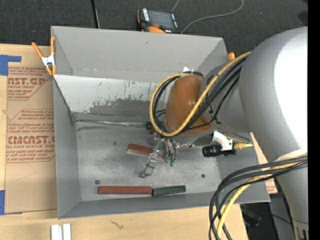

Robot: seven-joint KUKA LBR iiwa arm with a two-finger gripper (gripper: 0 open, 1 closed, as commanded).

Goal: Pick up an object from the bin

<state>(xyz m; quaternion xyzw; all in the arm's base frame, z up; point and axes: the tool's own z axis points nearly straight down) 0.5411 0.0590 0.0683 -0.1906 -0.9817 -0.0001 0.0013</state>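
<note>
Claw (162, 155) low over mid-floor of the grey bin (90, 149), its opening cannot be told beneath the orange cover (182, 101); red-brown block (139, 149) just left, silvery piece (148, 168) just below, long red-brown bar (125, 189) and dark green bar (169, 189) end to end by the near wall.

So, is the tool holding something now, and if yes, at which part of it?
It cannot be told. The tool is low in the bin, beside a small flat brown piece, but no hold on it is visible.
</note>
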